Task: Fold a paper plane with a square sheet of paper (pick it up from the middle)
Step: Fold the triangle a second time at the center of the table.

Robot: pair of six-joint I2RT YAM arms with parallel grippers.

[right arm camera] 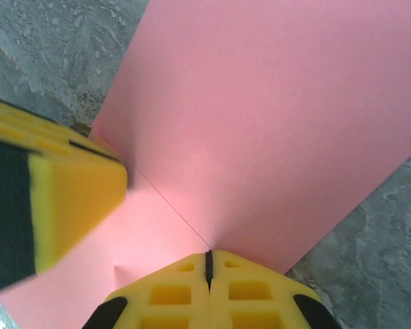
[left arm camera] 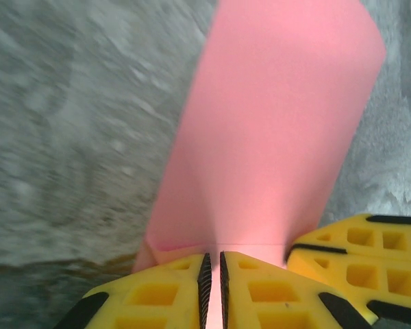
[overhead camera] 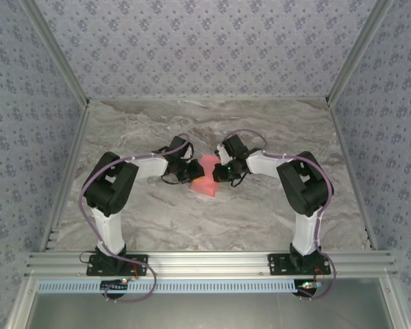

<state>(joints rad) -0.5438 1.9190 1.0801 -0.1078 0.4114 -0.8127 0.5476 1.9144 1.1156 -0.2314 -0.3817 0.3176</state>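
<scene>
While closed tight on the sheet (overhead camera: 207,177), left end effector (left arm camera: 213,258), right end effector (right arm camera: 208,253)

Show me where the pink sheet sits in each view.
Top external: pink sheet mid-picture.
Left wrist: sheet spans centre to upper right, pinched in the left gripper.
Right wrist: sheet covers centre and right, pinched in the right gripper.
Shared landmark: grey marbled table.

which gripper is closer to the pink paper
Neither left nor right: both hold the square sheet of paper. The left gripper has jaws shut on its left side, the right gripper on its right side.
</scene>
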